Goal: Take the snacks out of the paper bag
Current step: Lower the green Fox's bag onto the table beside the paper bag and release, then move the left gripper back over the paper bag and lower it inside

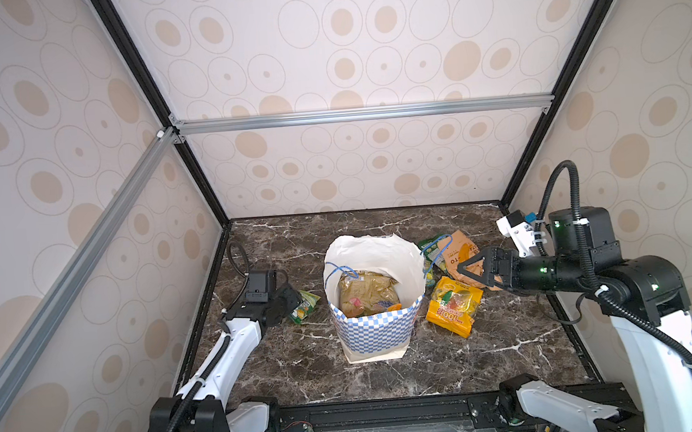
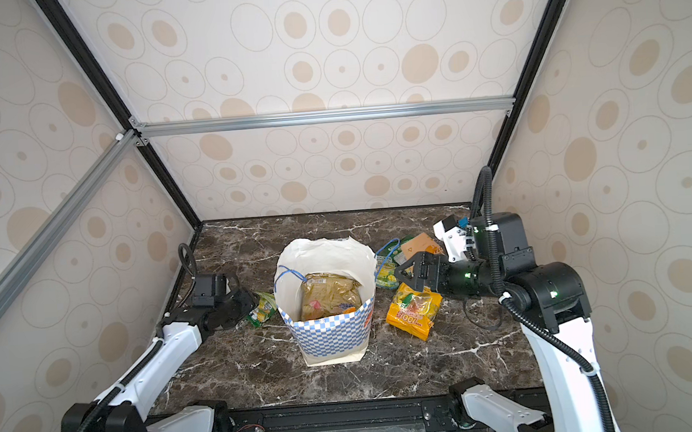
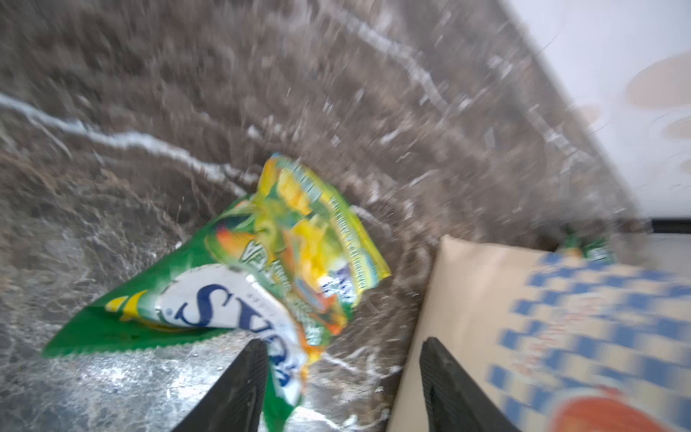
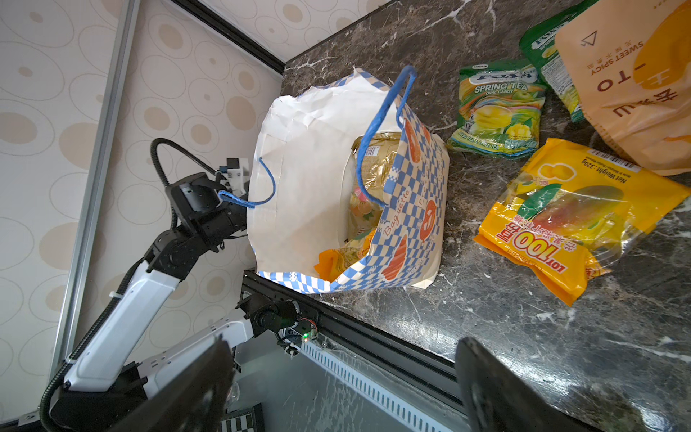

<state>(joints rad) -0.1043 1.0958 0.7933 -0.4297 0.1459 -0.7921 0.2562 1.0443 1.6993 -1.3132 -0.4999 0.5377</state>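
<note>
The paper bag (image 1: 375, 331) (image 2: 327, 335) stands upright mid-table, and a golden crinkly bag (image 1: 366, 292) (image 4: 374, 157) sits inside it. A small green packet (image 1: 305, 306) (image 3: 261, 269) lies on the table just left of the bag. My left gripper (image 1: 289, 300) (image 3: 344, 342) hangs low over it, open, with the packet's end beside one finger. Right of the bag lie a yellow gummy bag (image 1: 452, 305) (image 4: 561, 224), an orange-tan chips bag (image 1: 461, 250) (image 4: 635, 86) and green packets (image 1: 432, 248) (image 4: 499, 112). My right gripper (image 1: 471, 268) (image 4: 344, 342) hovers open above them, empty.
The bag's blue cord handles (image 4: 385, 112) stick up at its rim. Patterned walls close in the dark marble table (image 1: 305, 374) on three sides. A black rail (image 1: 391, 410) runs along the front edge.
</note>
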